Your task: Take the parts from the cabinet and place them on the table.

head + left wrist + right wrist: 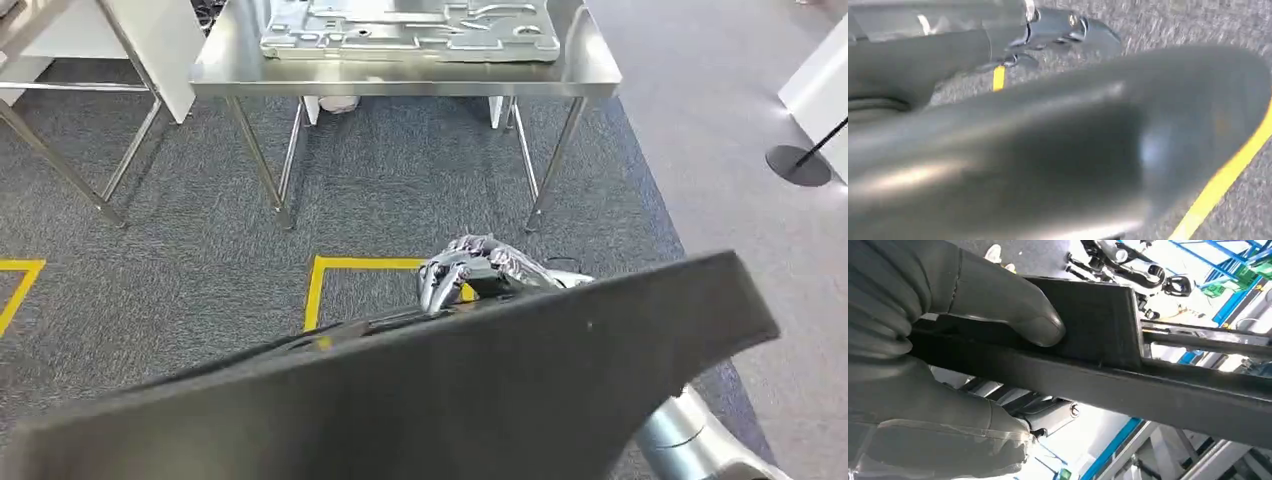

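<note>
Dark grey flat panel part (480,400) fills the head view's lower half, tilted, its high end toward 3 o'clock. Silver fingers of the right hand (480,272) curl over its far edge. At 12 o'clock stands the stainless steel surface (240,72), already bearing a pale grey moulded tray part (410,30), across grey carpet with yellow floor tape (330,268).

From the left wrist, the left hand (1048,30) lies beside the blurred panel; whether it grips, I cannot tell.

From the right wrist, thumb and fingers clamp the panel's edge.

Judged: carrying stage; next, walk forward and lay the panel on the surface.
</note>
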Robot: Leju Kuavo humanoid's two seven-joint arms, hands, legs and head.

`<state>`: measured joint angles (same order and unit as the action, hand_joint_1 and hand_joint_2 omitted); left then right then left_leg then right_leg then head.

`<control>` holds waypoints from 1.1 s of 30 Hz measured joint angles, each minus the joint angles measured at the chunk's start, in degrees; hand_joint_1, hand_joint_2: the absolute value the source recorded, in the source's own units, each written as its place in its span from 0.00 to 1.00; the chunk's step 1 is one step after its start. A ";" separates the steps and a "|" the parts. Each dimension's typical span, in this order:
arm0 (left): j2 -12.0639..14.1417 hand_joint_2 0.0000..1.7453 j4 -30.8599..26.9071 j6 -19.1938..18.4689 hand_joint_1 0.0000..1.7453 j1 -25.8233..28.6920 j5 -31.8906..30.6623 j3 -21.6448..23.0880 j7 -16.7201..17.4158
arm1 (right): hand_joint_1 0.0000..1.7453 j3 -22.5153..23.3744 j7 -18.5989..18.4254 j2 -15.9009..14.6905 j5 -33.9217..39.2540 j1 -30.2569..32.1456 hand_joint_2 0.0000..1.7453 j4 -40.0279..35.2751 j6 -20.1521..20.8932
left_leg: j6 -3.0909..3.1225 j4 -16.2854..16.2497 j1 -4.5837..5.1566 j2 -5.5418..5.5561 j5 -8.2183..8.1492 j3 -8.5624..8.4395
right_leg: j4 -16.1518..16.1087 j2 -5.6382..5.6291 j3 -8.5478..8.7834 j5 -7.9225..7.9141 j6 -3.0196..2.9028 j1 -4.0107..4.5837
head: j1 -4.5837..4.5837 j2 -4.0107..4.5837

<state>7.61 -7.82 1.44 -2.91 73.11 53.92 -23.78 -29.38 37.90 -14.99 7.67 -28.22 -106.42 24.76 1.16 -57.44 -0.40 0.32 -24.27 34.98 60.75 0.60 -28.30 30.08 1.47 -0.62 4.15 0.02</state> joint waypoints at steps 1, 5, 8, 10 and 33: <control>0.00 0.00 0.00 0.00 0.00 -0.02 0.00 0.00 0.00 | 1.00 0.09 0.07 0.00 0.02 -0.12 1.00 0.00 0.00 | 0.40 0.23 0.00 0.03 -0.29 -0.55 | 4.25 -0.10 -2.77 0.37 0.09 -0.04 | -0.22 0.00; 0.00 0.00 0.00 0.11 0.00 -0.01 0.00 0.00 0.00 | 1.00 0.15 0.02 0.00 0.02 0.07 1.00 0.02 0.02 | 0.66 0.25 0.14 0.65 -2.00 -2.41 | 14.50 -0.23 -12.25 6.54 0.52 -0.11 | -0.35 0.00; -0.07 0.00 0.00 0.39 0.00 0.01 0.07 0.00 0.02 | 1.00 0.15 0.02 0.02 0.02 0.07 1.00 0.02 0.17 | 0.44 0.25 0.34 0.98 -3.74 -5.03 | 4.00 -0.23 -10.28 -1.45 -0.28 -0.01 | -0.44 0.00; -0.48 0.00 0.00 0.52 0.00 0.02 0.15 0.00 0.02 | 1.00 0.15 0.00 0.02 0.11 0.10 1.00 0.02 0.41 | -0.04 -0.01 0.54 1.01 -4.81 -6.22 | -2.21 0.23 -9.18 -7.26 -1.36 0.69 | -0.47 0.00; -0.48 0.00 0.00 0.68 0.00 -0.23 -0.37 0.96 0.35 | 1.00 0.37 -0.24 1.31 0.42 0.34 1.00 -1.09 1.03 | 0.19 0.93 -0.36 -0.21 -1.08 -2.17 | 6.90 -1.35 -8.24 2.89 -0.19 0.23 | -1.07 0.00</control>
<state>7.13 -7.82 2.12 -3.14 72.74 54.88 -23.43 -29.00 37.66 -13.68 8.09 -27.88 -107.51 25.79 1.36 -56.51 -0.76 0.12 -25.34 32.81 67.65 -0.75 -36.54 32.97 1.28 -0.39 3.08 0.02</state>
